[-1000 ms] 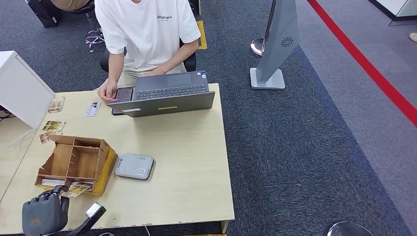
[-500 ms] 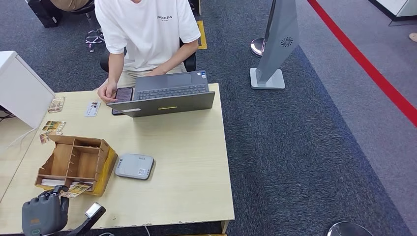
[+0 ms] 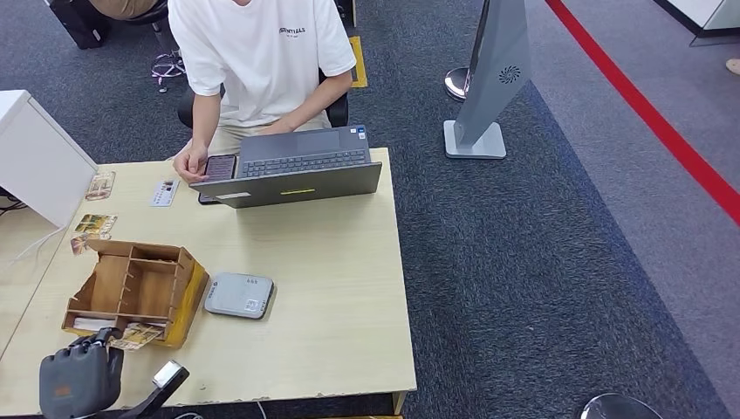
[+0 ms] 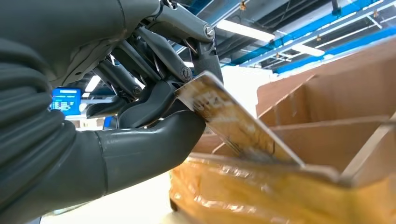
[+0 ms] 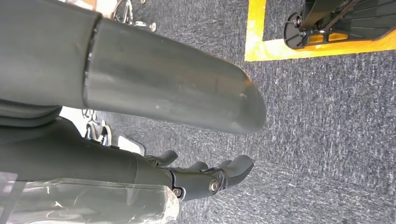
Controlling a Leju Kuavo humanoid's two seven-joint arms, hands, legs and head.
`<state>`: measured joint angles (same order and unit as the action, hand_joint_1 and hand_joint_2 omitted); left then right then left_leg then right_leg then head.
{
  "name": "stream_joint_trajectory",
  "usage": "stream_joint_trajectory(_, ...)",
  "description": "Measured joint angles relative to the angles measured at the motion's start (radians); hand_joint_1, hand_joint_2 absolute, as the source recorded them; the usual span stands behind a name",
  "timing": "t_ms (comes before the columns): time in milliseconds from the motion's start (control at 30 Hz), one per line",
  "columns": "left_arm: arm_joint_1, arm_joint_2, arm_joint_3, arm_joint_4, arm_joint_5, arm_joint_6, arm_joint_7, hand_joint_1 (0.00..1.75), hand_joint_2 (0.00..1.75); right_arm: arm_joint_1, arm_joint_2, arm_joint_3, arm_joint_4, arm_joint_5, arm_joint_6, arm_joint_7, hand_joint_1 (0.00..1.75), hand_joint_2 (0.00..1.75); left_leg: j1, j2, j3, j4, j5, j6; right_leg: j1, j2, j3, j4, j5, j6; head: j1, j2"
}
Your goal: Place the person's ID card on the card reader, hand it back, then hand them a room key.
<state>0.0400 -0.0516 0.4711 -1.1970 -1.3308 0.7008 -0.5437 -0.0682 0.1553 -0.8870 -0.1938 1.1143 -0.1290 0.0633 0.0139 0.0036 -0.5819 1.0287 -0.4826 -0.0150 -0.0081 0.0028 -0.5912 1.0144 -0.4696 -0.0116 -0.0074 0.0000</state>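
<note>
Wooden organizer [image 4: 327, 116] slot: left robot hand [image 4: 154, 107] pinches room key [image 4: 233, 123].

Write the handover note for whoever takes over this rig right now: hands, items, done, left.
Left hand: thumb and fingers pinch a room key card at the near edge of the wooden organizer.
Right hand: hangs over the carpet, fingers apart, holding nothing.
Card reader: on the table beside the organizer, nothing on it.
A small card lies near the person's hand, beside the laptop; whether it is the ID I cannot tell.
Done: key card gripped.
Left: lift it out and hand it to the person.
</note>
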Motion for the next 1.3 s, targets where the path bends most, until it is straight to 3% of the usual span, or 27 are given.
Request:
stream_joint_trajectory(167,0.049,-0.040,-0.029,-0.106,-0.004,0.000,0.023,1.75,1.75,0.000,0.000,-0.010,0.000,-0.005,-0.004,0.000,0.00,0.00,0.000,0.000,0.000,0.000,0.000,0.000,0.000,0.000,0.000,0.000,0.000,0.000,0.000,0.000)
stream_joint_trajectory(400,0.149,-0.053,-0.202,-0.306,-0.018,0.000,0.113,1.75,1.75,0.000,0.000,-0.033,0.000,-0.015,-0.004,-0.003,0.00,0.00,0.000,0.000,0.000,0.000,-0.001,0.001,0.000,0.000,0.000,0.000,0.000,0.000,0.000,0.000)
stream_joint_trajectory(533,0.172,-0.051,-0.256,-0.363,-0.016,0.000,0.137,1.75,1.75,0.000,0.000,-0.035,0.000,-0.015,-0.005,-0.004,0.00,0.00,0.000,0.000,0.000,0.000,-0.001,0.001,0.000,0.000,0.000,0.000,0.000,0.000,0.000,0.000)
stream_joint_trajectory(1300,0.190,-0.044,-0.305,-0.411,-0.015,0.000,0.137,1.75,1.75,0.000,0.000,-0.035,0.000,-0.015,-0.005,-0.004,0.00,0.00,0.000,0.000,0.000,0.000,0.000,0.000,0.000,0.000,0.000,0.000,0.000,0.000,0.000,0.000)
